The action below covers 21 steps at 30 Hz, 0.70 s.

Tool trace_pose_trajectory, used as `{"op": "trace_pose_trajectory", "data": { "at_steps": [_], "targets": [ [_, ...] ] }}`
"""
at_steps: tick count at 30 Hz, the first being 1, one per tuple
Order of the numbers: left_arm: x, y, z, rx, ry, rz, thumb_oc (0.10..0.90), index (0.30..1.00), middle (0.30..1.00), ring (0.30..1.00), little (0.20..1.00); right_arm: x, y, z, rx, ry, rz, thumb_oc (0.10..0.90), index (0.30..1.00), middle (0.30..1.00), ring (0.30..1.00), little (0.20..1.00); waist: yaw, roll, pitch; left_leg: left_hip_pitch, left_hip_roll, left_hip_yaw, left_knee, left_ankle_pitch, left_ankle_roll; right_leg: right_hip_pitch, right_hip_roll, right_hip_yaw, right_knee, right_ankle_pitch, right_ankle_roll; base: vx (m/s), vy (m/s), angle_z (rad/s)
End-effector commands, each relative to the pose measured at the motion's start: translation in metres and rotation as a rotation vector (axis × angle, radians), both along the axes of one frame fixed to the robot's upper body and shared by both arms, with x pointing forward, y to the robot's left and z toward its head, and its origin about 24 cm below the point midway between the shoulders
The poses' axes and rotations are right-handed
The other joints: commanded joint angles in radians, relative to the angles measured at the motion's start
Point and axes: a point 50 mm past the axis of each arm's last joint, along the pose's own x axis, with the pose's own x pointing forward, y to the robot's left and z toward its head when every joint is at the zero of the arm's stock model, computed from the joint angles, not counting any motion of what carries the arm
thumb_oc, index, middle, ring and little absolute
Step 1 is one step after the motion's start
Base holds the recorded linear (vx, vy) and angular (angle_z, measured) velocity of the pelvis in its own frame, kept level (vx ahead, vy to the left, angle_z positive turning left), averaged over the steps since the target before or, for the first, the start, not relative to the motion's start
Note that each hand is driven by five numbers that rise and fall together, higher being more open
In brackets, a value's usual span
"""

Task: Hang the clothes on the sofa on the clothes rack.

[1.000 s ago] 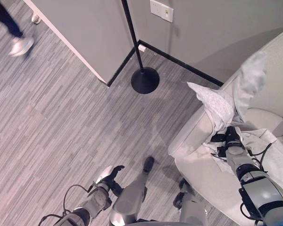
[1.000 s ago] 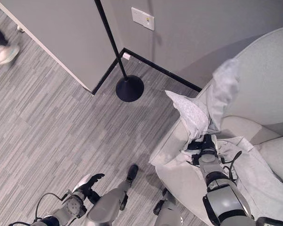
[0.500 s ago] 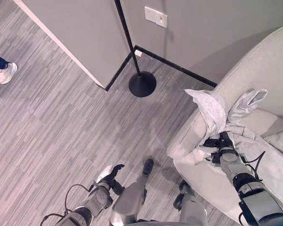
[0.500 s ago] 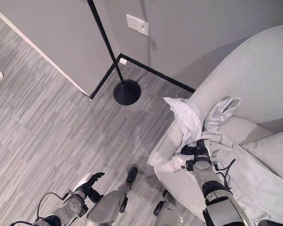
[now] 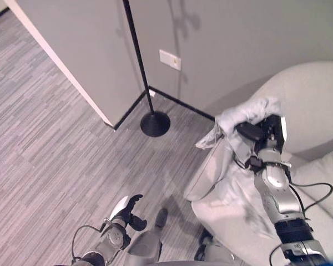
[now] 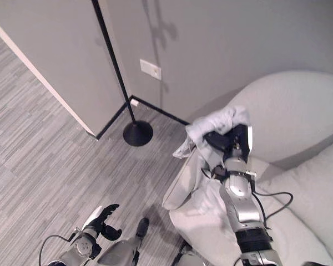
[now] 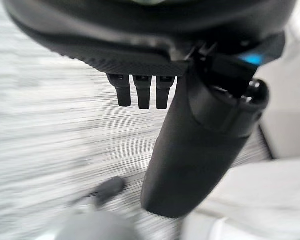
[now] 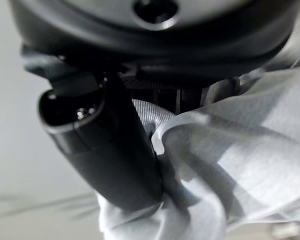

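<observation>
Robot's right hand holds a pale grey garment raised above the sofa.

Thumb and fingers are curled tight on a bunched fold, and the rest of the cloth trails down over the sofa's arm and seat. The clothes rack's black pole and round base stand in the wall corner, well apart. The left hand hangs low over the striped floor, fingers loosely extended.

Rack base on grey plank floor
</observation>
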Motion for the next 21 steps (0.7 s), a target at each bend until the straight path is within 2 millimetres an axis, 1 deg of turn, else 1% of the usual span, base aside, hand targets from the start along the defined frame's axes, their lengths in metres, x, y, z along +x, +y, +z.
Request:
{"op": "trace_pose_trajectory", "data": {
  "at_steps": [1, 2, 3, 4, 7, 9, 10, 12, 13, 14, 15, 16, 17, 18, 19, 20, 21],
  "targets": [
    [0.027, 0.012, 0.029, -0.088, -0.183, 0.089, 0.800, 0.900, 0.900, 0.900, 0.900, -0.007, 0.016, 0.090, 0.002, -0.463, 0.009, 0.400, 0.300, 0.300, 0.300, 0.300, 0.067, -0.072, -0.164, 0.006, 0.004, -0.033, -0.001, -0.090, 0.004, 0.153, -0.146, -0.035, 0.025, -0.040, 0.126, 0.03, -0.001, 0.20],
    [0.027, 0.012, 0.030, -0.088, -0.183, 0.089, 0.800, 0.900, 0.900, 0.900, 0.900, -0.007, 0.016, 0.090, 0.002, -0.463, 0.008, 0.400, 0.300, 0.300, 0.300, 0.300, 0.065, -0.073, -0.163, 0.003, 0.001, -0.034, -0.001, -0.085, 0.006, 0.152, -0.149, -0.036, 0.025, -0.035, 0.126, 0.07, -0.013, 0.13],
    [0.039, 0.007, 0.052, -0.174, -0.289, 0.085, 0.800, 0.900, 0.900, 0.900, 0.900, -0.003, 0.018, 0.102, 0.011, -0.492, -0.006, 0.400, 0.300, 0.300, 0.300, 0.300, 0.077, -0.084, -0.184, 0.024, 0.004, -0.035, -0.001, -0.097, 0.005, 0.173, -0.145, -0.037, 0.028, -0.045, 0.125, 0.08, -0.003, 0.10],
    [0.054, 0.002, 0.082, -0.260, -0.420, 0.087, 0.800, 0.900, 0.900, 0.900, 0.900, 0.000, 0.023, 0.118, 0.010, -0.531, -0.021, 0.400, 0.300, 0.300, 0.300, 0.300, 0.084, -0.098, -0.201, 0.045, 0.004, -0.039, -0.001, -0.104, 0.007, 0.190, -0.145, -0.039, 0.035, -0.050, 0.124, 0.09, 0.002, 0.08],
    [0.071, -0.007, 0.123, -0.302, -0.607, 0.059, 0.800, 0.900, 0.900, 0.900, 0.900, 0.005, 0.032, 0.138, -0.014, -0.574, -0.038, 0.400, 0.300, 0.300, 0.300, 0.300, 0.086, -0.119, -0.215, 0.067, -0.001, -0.037, -0.001, -0.108, 0.010, 0.203, -0.149, -0.036, 0.047, -0.047, 0.122, 0.05, 0.003, 0.12],
    [0.081, -0.014, 0.145, -0.306, -0.738, 0.073, 0.800, 0.900, 0.900, 0.900, 0.900, 0.004, 0.041, 0.141, -0.005, -0.591, -0.024, 0.400, 0.300, 0.300, 0.300, 0.300, 0.085, -0.132, -0.221, 0.084, 0.003, -0.032, -0.001, -0.119, 0.009, 0.209, -0.148, -0.028, 0.057, -0.053, 0.120, 0.01, 0.002, 0.04],
    [0.085, -0.021, 0.153, -0.318, -0.789, 0.081, 0.800, 0.900, 0.900, 0.900, 0.900, 0.002, 0.047, 0.142, 0.002, -0.603, -0.011, 0.400, 0.300, 0.300, 0.300, 0.300, 0.079, -0.141, -0.225, 0.086, -0.003, -0.030, -0.001, -0.114, 0.012, 0.207, -0.153, -0.025, 0.060, -0.046, 0.120, 0.04, 0.017, -0.05],
    [0.095, -0.037, 0.172, -0.326, -0.902, 0.090, 0.800, 0.900, 0.900, 0.900, 0.900, -0.002, 0.060, 0.142, 0.023, -0.622, 0.036, 0.400, 0.300, 0.300, 0.300, 0.300, 0.069, -0.150, -0.231, 0.109, 0.001, -0.021, -0.001, -0.128, 0.013, 0.215, -0.154, -0.013, 0.071, -0.050, 0.120, 0.04, 0.014, -0.05],
    [0.095, -0.037, 0.172, -0.326, -0.904, 0.090, 0.800, 0.900, 0.900, 0.900, 0.900, -0.002, 0.060, 0.142, 0.021, -0.624, 0.035, 0.400, 0.300, 0.300, 0.300, 0.300, 0.069, -0.151, -0.229, 0.106, -0.003, -0.022, -0.001, -0.122, 0.015, 0.213, -0.157, -0.013, 0.070, -0.045, 0.120, 0.00, 0.022, -0.12],
    [0.098, -0.042, 0.176, -0.322, -0.931, 0.088, 0.800, 0.900, 0.900, 0.900, 0.900, -0.003, 0.064, 0.142, 0.021, -0.628, 0.048, 0.400, 0.300, 0.300, 0.300, 0.300, 0.063, -0.154, -0.231, 0.110, -0.004, -0.019, -0.001, -0.123, 0.016, 0.212, -0.159, -0.008, 0.073, -0.042, 0.120, 0.00, 0.030, -0.13],
    [0.102, -0.051, 0.186, -0.319, -0.981, 0.073, 0.800, 0.900, 0.900, 0.900, 0.900, -0.004, 0.071, 0.144, 0.019, -0.639, 0.068, 0.400, 0.300, 0.300, 0.300, 0.300, 0.053, -0.156, -0.234, 0.117, -0.005, -0.013, -0.001, -0.126, 0.019, 0.210, -0.161, 0.001, 0.081, -0.042, 0.121, 0.02, 0.041, -0.11],
    [0.109, -0.066, 0.193, -0.354, -1.003, 0.056, 0.800, 0.900, 0.900, 0.900, 0.900, -0.006, 0.085, 0.147, 0.020, -0.652, 0.103, 0.400, 0.300, 0.300, 0.300, 0.300, 0.036, -0.157, -0.234, 0.131, -0.006, -0.004, -0.001, -0.130, 0.023, 0.204, -0.166, 0.019, 0.096, -0.036, 0.121, 0.01, 0.033, -0.04],
    [0.109, -0.067, 0.193, -0.354, -1.003, 0.056, 0.800, 0.900, 0.900, 0.900, 0.900, -0.006, 0.085, 0.147, 0.019, -0.653, 0.103, 0.400, 0.300, 0.300, 0.300, 0.300, 0.037, -0.157, -0.233, 0.132, -0.006, -0.003, -0.001, -0.130, 0.023, 0.204, -0.166, 0.020, 0.097, -0.036, 0.121, 0.00, 0.042, -0.16],
    [0.112, -0.086, 0.200, -0.485, -0.977, 0.041, 0.800, 0.900, 0.900, 0.900, 0.900, -0.008, 0.098, 0.152, 0.014, -0.664, 0.139, 0.400, 0.300, 0.300, 0.300, 0.300, 0.019, -0.155, -0.232, 0.140, -0.007, 0.006, -0.001, -0.133, 0.029, 0.195, -0.170, 0.037, 0.108, -0.026, 0.121, -0.02, 0.036, -0.26],
    [0.113, -0.098, 0.208, -0.620, -0.946, 0.012, 0.800, 0.900, 0.900, 0.900, 0.900, -0.007, 0.108, 0.156, -0.008, -0.666, 0.154, 0.400, 0.300, 0.300, 0.300, 0.300, 0.010, -0.153, -0.226, 0.146, -0.009, 0.012, -0.001, -0.134, 0.033, 0.187, -0.172, 0.051, 0.117, -0.018, 0.121, -0.02, 0.037, -0.24],
    [0.114, -0.098, 0.209, -0.623, -0.945, 0.012, 0.800, 0.900, 0.900, 0.900, 0.900, -0.007, 0.109, 0.157, -0.009, -0.666, 0.154, 0.400, 0.300, 0.300, 0.300, 0.300, 0.011, -0.152, -0.224, 0.147, -0.008, 0.014, -0.001, -0.135, 0.033, 0.186, -0.172, 0.053, 0.118, -0.018, 0.121, -0.03, 0.028, -0.15],
    [0.111, -0.106, 0.211, -0.719, -0.908, -0.012, 0.800, 0.900, 0.900, 0.900, 0.900, -0.006, 0.112, 0.160, -0.010, -0.667, 0.156, 0.400, 0.300, 0.300, 0.300, 0.300, 0.009, -0.151, -0.221, 0.150, -0.009, 0.016, -0.001, -0.136, 0.036, 0.183, -0.173, 0.060, 0.119, -0.012, 0.121, -0.01, 0.028, -0.07]
  ]
}}
